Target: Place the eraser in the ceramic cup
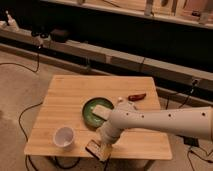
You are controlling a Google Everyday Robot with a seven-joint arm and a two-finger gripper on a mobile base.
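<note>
No readable text anywhere, including around the claw (101, 148) at the table (146, 149) front edge.

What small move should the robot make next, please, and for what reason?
Probably get a firm hold on the eraser before any lift. The gripper is down at the eraser, near the front edge of the table; the eraser lies on the wood, and the ceramic cup stands apart, further left in the image. Whether it is gripped already, I cannot tell.
</note>
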